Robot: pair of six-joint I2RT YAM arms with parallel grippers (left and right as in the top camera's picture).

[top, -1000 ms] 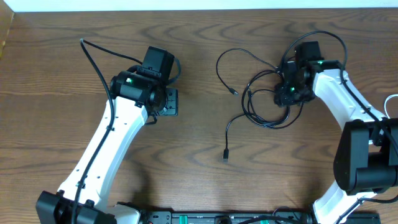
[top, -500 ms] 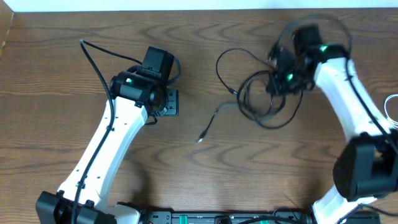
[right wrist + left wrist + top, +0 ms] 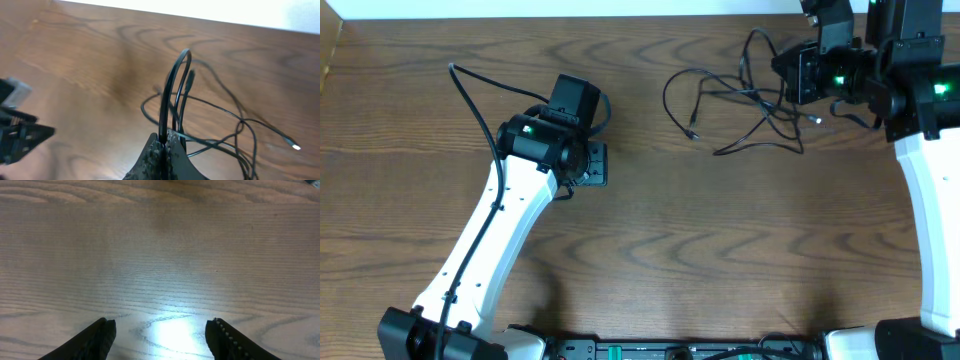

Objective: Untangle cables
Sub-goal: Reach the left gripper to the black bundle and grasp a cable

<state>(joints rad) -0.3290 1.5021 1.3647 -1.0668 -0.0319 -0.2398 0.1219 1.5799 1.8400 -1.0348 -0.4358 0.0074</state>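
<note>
A tangle of thin black cables hangs and trails over the table's far right, loops spreading left to a small plug end. My right gripper is raised near the far edge and shut on a black cable loop, which stands up from the pinched jaws; more strands trail on the wood behind it. My left gripper is open and empty well above bare wood, far left of the cables; its fingers frame only tabletop. No white cable shows.
A thicker black cord runs from the left arm toward the far left of the table. The table's far edge meets a white surface. The right arm's white body stands along the right edge.
My right gripper has lifted and pulled the cable bundle up and toward the far right edge; the loose plug end has been dragged from mid-table toward the bundle. The left arm has not moved.
</note>
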